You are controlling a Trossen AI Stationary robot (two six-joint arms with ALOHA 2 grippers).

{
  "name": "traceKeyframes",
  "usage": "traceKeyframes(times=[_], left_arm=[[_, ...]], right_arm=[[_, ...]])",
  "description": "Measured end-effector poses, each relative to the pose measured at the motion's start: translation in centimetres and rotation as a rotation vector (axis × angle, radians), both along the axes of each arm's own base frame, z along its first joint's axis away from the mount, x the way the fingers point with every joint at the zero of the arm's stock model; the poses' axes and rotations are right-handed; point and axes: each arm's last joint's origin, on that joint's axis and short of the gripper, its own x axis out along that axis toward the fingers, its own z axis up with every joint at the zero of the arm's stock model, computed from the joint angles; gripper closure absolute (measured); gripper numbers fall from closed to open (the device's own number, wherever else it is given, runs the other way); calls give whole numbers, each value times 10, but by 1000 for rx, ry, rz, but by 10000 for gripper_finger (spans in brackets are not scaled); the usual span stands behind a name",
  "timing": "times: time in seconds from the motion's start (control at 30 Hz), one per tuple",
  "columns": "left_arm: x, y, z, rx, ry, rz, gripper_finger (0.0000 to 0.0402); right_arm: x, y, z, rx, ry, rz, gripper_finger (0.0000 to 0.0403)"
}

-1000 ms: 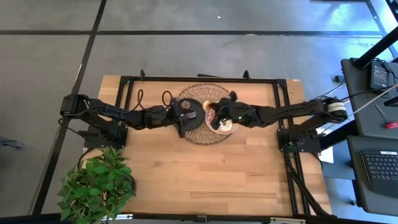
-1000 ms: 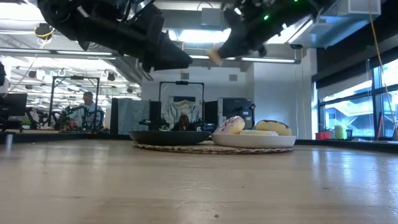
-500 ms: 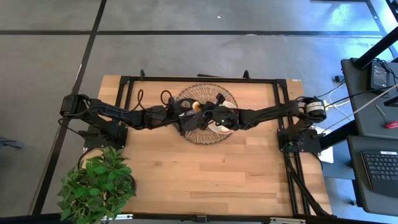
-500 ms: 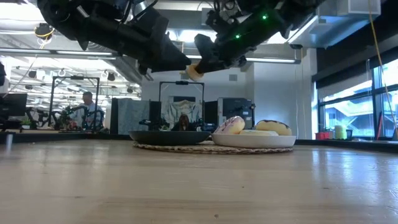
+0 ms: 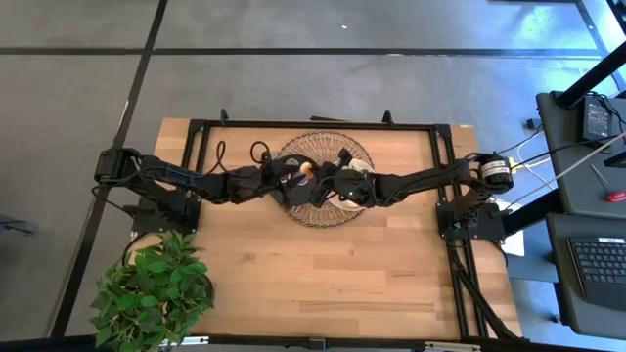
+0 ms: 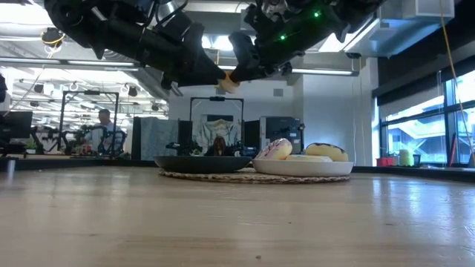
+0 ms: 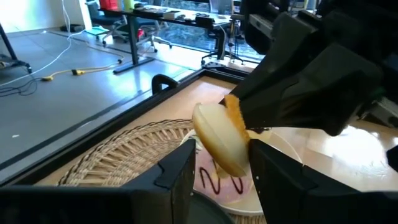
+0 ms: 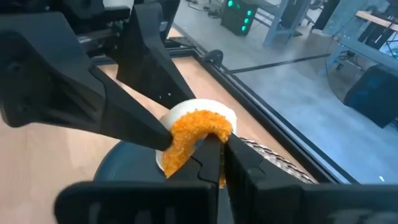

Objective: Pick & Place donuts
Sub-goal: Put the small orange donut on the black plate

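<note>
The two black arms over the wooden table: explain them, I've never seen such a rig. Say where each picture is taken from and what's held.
These are two robot arms, each ending in a two-finger gripper. One picture looks straight down on the wooden table, one level across it, and one camera rides each wrist. On a round woven mat sit a round black plate and a round white plate holding toy donuts. Above them the right gripper is shut on a cream-iced, orange-crumbed toy donut; the open left gripper has a finger on either side of it.
</note>
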Motion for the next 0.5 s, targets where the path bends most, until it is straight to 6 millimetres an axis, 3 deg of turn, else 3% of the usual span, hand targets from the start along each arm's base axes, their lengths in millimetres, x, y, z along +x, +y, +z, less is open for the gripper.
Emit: traceKeyframes(times=[0.27, 0.5], left_arm=[[1, -1, 0, -9, -1, -47, 273], [1, -1, 0, -1, 3, -45, 320]], right_arm=[[0, 3, 0, -2, -4, 10, 386], [0, 3, 0, -1, -4, 11, 386]])
